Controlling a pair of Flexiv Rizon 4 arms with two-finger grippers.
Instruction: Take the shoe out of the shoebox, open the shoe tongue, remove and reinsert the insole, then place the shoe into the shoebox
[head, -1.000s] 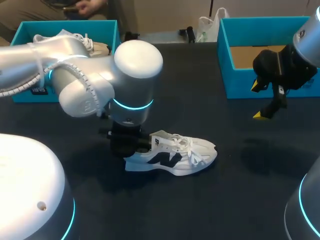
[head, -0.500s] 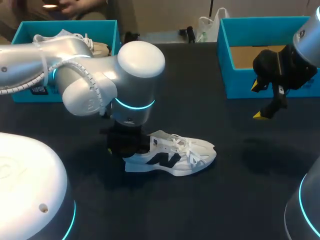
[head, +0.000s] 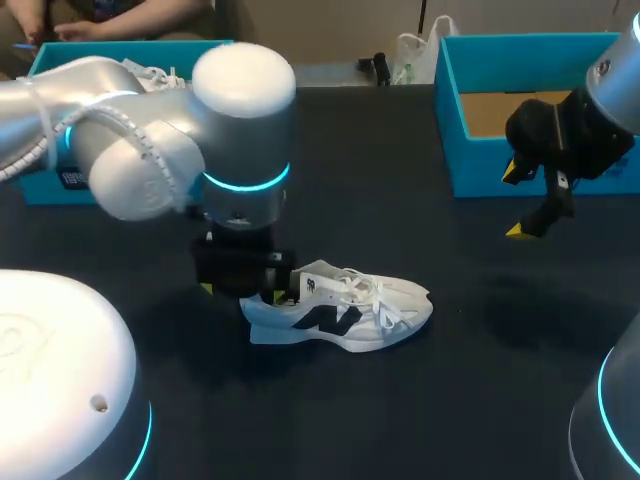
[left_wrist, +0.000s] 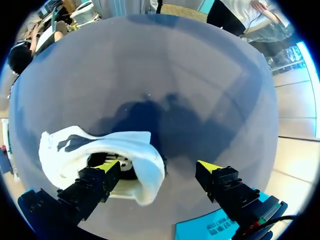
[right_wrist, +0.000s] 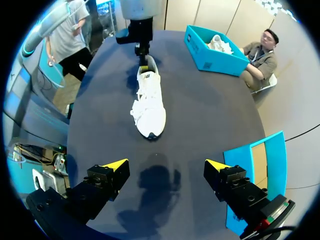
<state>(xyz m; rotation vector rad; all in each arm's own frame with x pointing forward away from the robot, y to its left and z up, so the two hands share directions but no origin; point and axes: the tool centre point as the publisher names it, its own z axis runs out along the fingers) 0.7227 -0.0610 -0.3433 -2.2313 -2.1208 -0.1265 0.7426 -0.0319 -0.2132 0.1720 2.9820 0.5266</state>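
Head view has the shoe (head: 340, 310) out of its box, standing on its sole on the desk (head: 420, 400) with the toe toward the right arm. The work in hand looks like the tongue-and-insole stage. In the left wrist view the left jaws stand released: one yellow finger (left_wrist: 107, 166) sits inside the heel opening, the other clear outside, with the heel wall between them. Next, they would probably need to lift clear of the shoe. The right jaws hang released, well apart from it, near the empty shoebox (head: 480, 170).
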